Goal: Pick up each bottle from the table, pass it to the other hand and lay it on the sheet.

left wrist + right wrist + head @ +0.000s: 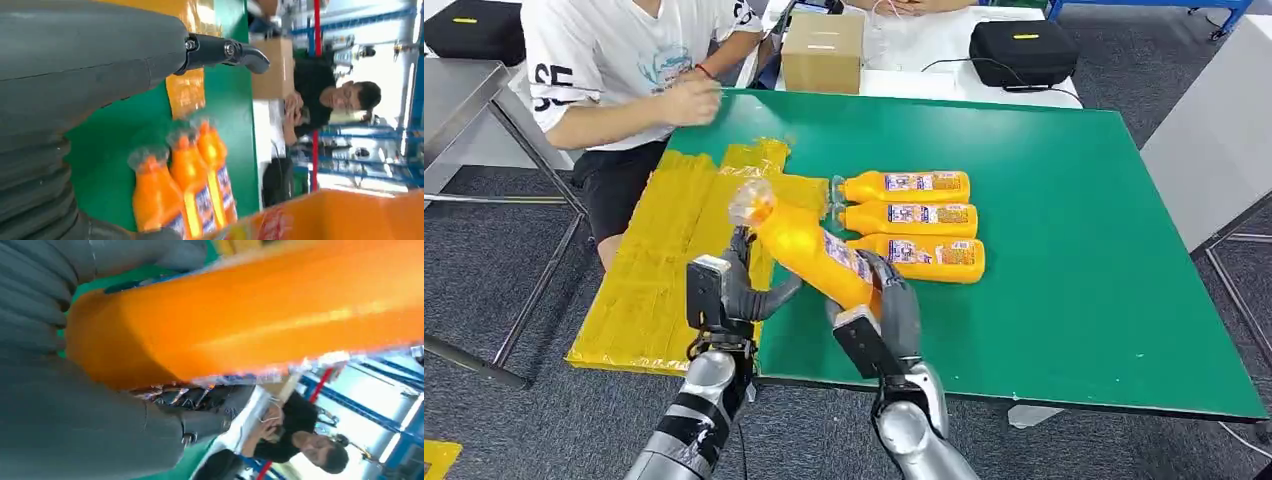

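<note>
Orange plastic bottle (809, 250), capped in clear plastic and banded with a printed label, hung tilted above the near edge of the green table (1064, 260), its cap end toward the crinkled yellow sheet (654, 270). The right hand (886, 320) clasped its base end, fingers wrapped round the body near the label; the left hand (734, 290) was unclenched, holding nothing, just beside the neck end without clearly touching it. Three more matching orange bottles (909, 215) lay side by side on the table beyond. Judged by its glossy skin, the bottle was probably slick and fairly stiff, and heavy if full; the left hand would best wrap the bare body between cap and label, not the thin clear cap. A person in a white shirt (614, 60) sat at the far-left corner.
</note>
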